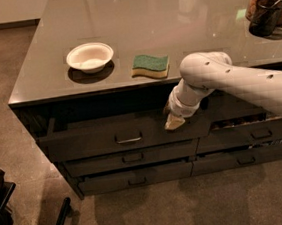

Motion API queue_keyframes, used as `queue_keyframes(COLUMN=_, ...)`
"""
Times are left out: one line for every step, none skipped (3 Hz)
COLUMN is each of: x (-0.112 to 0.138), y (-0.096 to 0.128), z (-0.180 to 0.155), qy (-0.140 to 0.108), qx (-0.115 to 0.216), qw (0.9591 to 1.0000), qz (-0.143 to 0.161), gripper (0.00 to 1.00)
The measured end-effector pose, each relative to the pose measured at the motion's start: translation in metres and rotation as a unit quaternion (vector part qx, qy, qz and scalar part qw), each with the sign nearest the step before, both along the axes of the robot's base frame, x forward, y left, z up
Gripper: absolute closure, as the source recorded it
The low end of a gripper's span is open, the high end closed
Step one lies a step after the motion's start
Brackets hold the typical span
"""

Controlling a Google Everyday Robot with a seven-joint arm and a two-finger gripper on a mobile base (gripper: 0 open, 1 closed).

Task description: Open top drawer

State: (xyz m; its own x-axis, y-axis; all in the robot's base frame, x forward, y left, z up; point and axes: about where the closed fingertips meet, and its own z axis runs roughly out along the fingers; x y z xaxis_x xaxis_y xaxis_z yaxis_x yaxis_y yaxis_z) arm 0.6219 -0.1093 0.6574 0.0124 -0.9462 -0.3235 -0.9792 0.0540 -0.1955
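The top drawer (94,142) is the wide dark grey front under the counter's left part, with a small loop handle (128,137) at its middle. It stands pulled out a little from the cabinet, and a dark gap shows above its front. My gripper (174,122) sits at the drawer's upper right edge, right of the handle, at the end of the white arm (228,77) that reaches in from the right. The gripper's tip rests against the drawer front.
On the grey counter (136,19) lie a white bowl (90,57) and a green and yellow sponge (150,66). A dark cup (264,16) stands at the far right. Slimmer drawers (128,158) lie below. A black stand (3,209) is on the floor at the left.
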Motion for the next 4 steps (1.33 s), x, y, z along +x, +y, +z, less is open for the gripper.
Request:
queue_keyframes(x=0.0000, y=0.0000, z=0.0035, qy=0.000, qx=0.000, qw=1.0000, qz=0.000, gripper=1.00)
queue_keyframes(x=0.0000, y=0.0001, z=0.0035, qy=0.000, qx=0.000, qw=1.0000, qz=0.000, gripper=0.81)
queue_keyframes(x=0.0014, y=0.0011, z=0.0029, qy=0.002, qx=-0.001, qw=1.0000, qz=0.003, gripper=0.58)
queue_keyframes(x=0.0000, y=0.0034, z=0.0018, qy=0.016, qx=-0.011, qw=0.9997, qz=0.013, gripper=0.34)
